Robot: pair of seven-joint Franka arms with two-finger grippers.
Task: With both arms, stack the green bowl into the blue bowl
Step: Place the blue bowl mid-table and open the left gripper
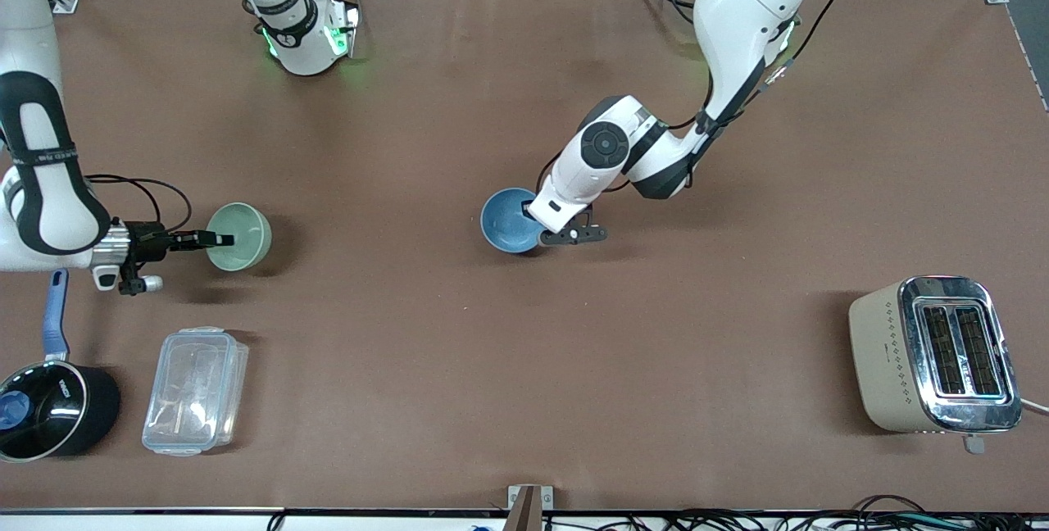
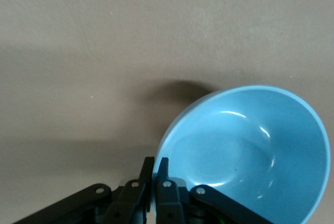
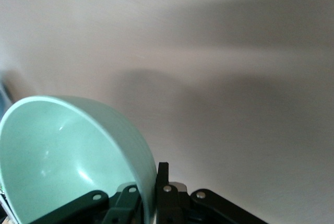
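While we scan the front view from its nine o'clock edge toward three o'clock, these are our notes:

Black saucepan [image 1: 51, 410]: at about eight o'clock, blue handle [image 1: 55, 311] pointing up the view; we see a blue knob inside it.
Clear plastic box [image 1: 195, 391]: lidded, just beside the saucepan; we cannot tell its contents.
Right gripper [image 1: 215, 240]: fingers clamped on the rim of the green bowl [image 1: 238, 236], one finger inside and one outside.
Green bowl: toward the right arm's end of the table, empty; whether it touches the table [image 1: 524, 367] we cannot tell.
Right wrist view: adds the glossy bare inside of the green bowl [image 3: 62, 156] and the fingers [image 3: 162, 182] pinching its wall.
Blue bowl [image 1: 510, 220]: near the table's middle, tilted, empty.
Left gripper [image 1: 547, 234]: clamped on the blue bowl's rim.
Left wrist view: adds the blue bowl's [image 2: 250, 156] clean inside and its shadow on the cloth.
Toaster [image 1: 936, 355]: at about four o'clock, slots up.
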